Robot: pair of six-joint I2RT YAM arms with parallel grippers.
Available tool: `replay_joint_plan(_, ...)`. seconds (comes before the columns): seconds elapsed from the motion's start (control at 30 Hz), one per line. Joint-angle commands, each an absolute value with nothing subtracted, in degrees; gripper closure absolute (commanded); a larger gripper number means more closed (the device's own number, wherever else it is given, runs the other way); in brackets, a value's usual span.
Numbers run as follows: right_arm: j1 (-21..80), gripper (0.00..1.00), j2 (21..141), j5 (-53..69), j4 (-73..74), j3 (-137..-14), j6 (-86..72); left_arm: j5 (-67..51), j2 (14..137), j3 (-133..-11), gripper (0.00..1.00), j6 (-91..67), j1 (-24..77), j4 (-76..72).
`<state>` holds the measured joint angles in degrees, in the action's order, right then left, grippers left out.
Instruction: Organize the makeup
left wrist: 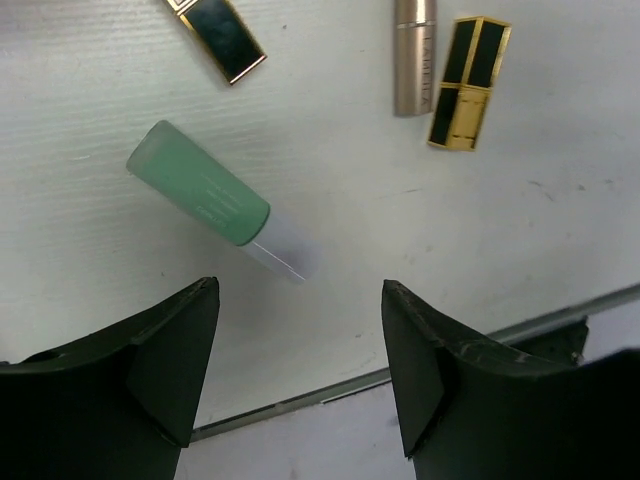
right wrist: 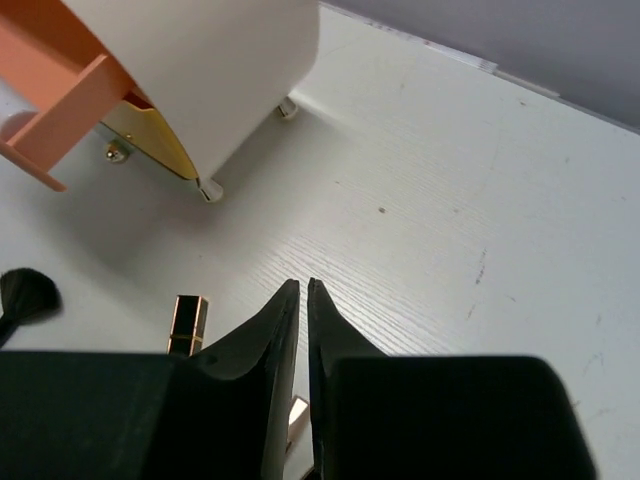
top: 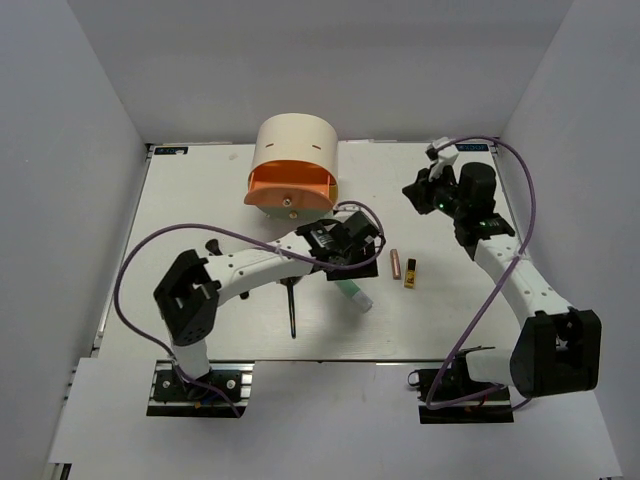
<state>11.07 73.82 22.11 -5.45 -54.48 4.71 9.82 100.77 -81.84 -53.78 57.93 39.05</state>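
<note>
left gripper (top: 350, 242): sat at the centre of the top view, just below the round cream box (top: 293, 160); its fingers (left wrist: 165, 360) were spread wide with nothing between them but bare table (top: 200, 190).
mint-green tube (left wrist: 200, 195): lay flat and slanted, left of centre in the left wrist view, with its white cap pointing toward the gap between the fingers and touching neither.
rose-gold tube (left wrist: 413, 60): lay at the upper right of that view, just beside a black-and-gold lipstick (left wrist: 468, 85) and roughly parallel to it.
second lipstick (left wrist: 222, 35): lay at the top edge, left of centre, apart from the mint-green tube.
thin black stick brush (top: 291, 310): lay in the lower centre of the top view, below the left arm.
fan brush (right wrist: 25, 295): only its dark head showed, at the left edge of the right wrist view.
right gripper (right wrist: 303, 300): was right of centre in the top view; its fingers were drawn almost together with a sliver between them, gripping nothing.
orange drawer (top: 290, 185): stood open at the box's lower side.
</note>
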Motion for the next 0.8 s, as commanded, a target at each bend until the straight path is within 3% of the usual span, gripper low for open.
replay_joint_plan(0.0, 9.06, 0.85, 71.02, 21.09, -5.62, -52.92, 1.67, 14.85, 102.56, -86.91, 0.24, -59.49, 59.06, 47.8)
replay_joint_plan(0.2, 7.74, 0.86, 68.21, 21.01, -6.85, -48.78, 0.97, 16.95, 105.47, -87.19, 0.26, -70.12, 59.06, 51.43)
replay_joint_plan(0.77, 7.03, 0.86, 62.67, 18.2, -10.28, -43.07, 0.44, 17.4, 116.37, -94.75, 0.25, -76.02, 60.12, 51.94)
